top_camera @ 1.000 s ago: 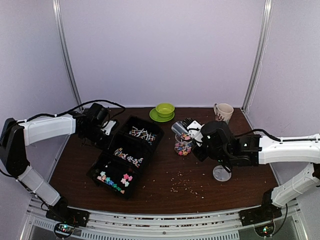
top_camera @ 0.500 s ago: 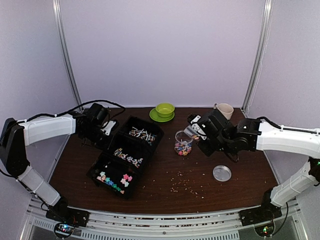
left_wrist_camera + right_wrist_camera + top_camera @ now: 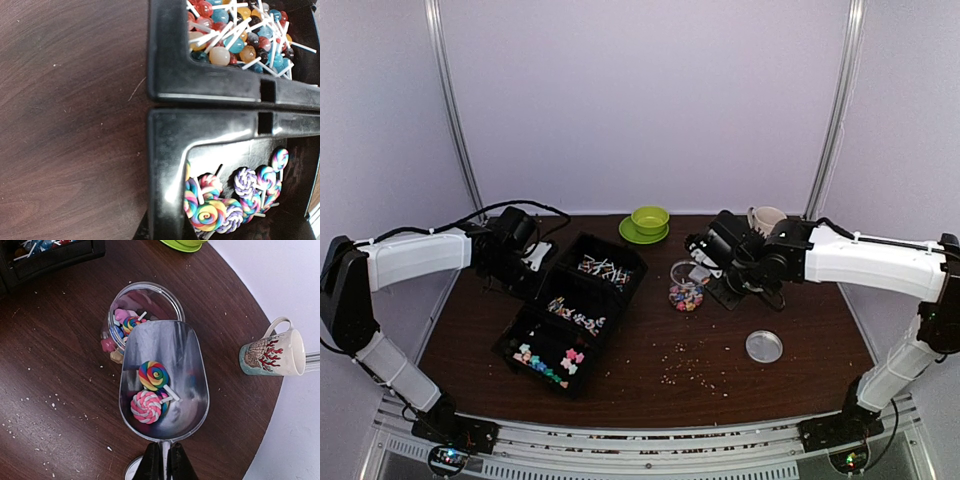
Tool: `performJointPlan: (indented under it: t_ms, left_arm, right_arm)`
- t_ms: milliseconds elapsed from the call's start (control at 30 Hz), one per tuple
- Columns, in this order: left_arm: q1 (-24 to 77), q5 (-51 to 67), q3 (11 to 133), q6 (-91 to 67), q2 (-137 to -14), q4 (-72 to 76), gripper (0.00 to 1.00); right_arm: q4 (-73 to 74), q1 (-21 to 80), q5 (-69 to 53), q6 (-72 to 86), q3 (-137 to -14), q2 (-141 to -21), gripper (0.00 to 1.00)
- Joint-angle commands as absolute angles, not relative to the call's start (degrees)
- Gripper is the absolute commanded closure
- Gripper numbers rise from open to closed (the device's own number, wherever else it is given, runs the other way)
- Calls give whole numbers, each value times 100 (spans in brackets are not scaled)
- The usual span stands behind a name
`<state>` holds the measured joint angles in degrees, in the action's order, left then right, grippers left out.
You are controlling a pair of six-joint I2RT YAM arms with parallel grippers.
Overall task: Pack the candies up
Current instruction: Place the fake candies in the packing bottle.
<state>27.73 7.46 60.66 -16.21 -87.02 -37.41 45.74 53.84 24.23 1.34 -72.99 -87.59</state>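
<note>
My right gripper (image 3: 164, 462) is shut on the handle of a metal scoop (image 3: 165, 385), held level just above and beside a clear glass jar (image 3: 145, 305). Three swirl lollipops (image 3: 152, 376) lie in the scoop. The jar (image 3: 686, 287) holds small pastel candies (image 3: 119, 330). My left gripper (image 3: 528, 262) sits at the left wall of the black three-compartment tray (image 3: 170, 165), fingers either side of that wall. The tray holds round lollipops (image 3: 235, 30), swirl lollipops (image 3: 210, 212) and pastel candies (image 3: 548, 358).
The jar's lid (image 3: 764, 346) lies on the table at the front right. A patterned mug (image 3: 767, 222) and a green bowl on a saucer (image 3: 649, 219) stand at the back. Pale crumbs (image 3: 685, 370) are scattered in front of the jar.
My right arm has shifted slightly and turned the scoop, keeping it close to the jar. The lid now lies uncovered. The left arm has not moved.
</note>
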Motion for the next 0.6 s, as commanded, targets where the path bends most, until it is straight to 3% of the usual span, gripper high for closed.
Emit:
performJointPlan:
  t_ms: [0,567]
  left_arm:
    - [2736,998,6473,-1749,-8622,-3182,100]
    - [2734,1052,6480,-1749,-8574,-3190,100]
  right_arm:
    - [5049,5321,2329,99,-7723,-8911,100]
    - [6122,5249,2443,-55,-8778,-9426,100]
